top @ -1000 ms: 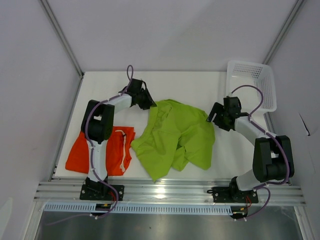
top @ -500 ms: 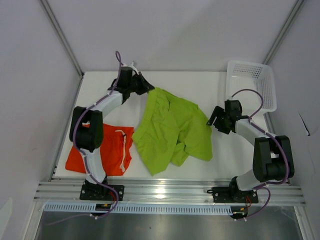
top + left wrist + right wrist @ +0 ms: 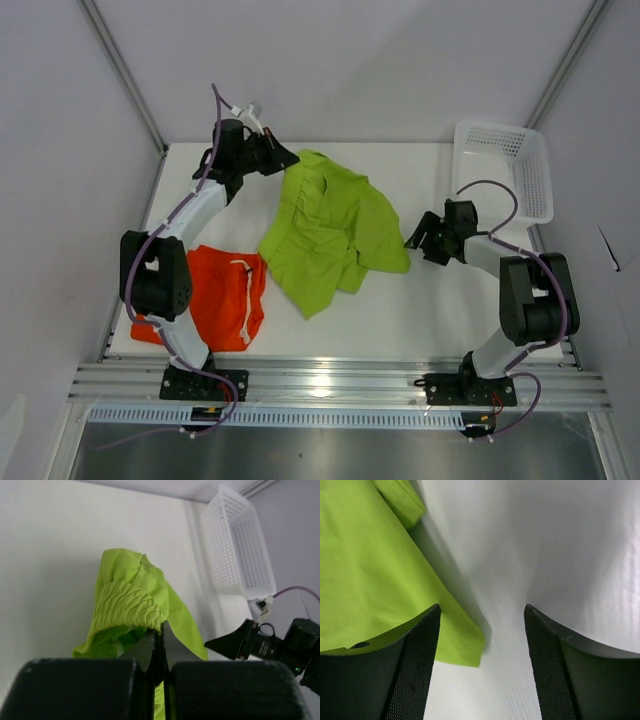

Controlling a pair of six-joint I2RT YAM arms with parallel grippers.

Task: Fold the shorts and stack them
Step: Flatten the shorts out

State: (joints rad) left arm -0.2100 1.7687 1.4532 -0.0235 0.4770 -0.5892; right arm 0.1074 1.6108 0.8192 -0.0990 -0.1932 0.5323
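Observation:
The lime green shorts (image 3: 330, 230) lie crumpled mid-table, with the waistband end lifted at the back. My left gripper (image 3: 285, 158) is shut on that gathered waistband (image 3: 127, 607), and its tips (image 3: 161, 627) pinch the fabric edge. The orange-red shorts (image 3: 225, 300) with a white drawstring lie flat at the near left, partly under the left arm. My right gripper (image 3: 415, 240) stands open low over the table. A corner of the green shorts' hem (image 3: 465, 647) lies between its fingers (image 3: 420, 650), nearer the left one.
A white mesh basket (image 3: 505, 170) stands at the back right corner, also visible from the left wrist (image 3: 240, 545). White table (image 3: 440, 310) shows between the green shorts and the right arm. Grey walls close in on the table at the back and sides.
The left gripper closed on the waistband and lifted it, drawing the green shorts toward the back. The right gripper followed the hem leftward and narrowed a little.

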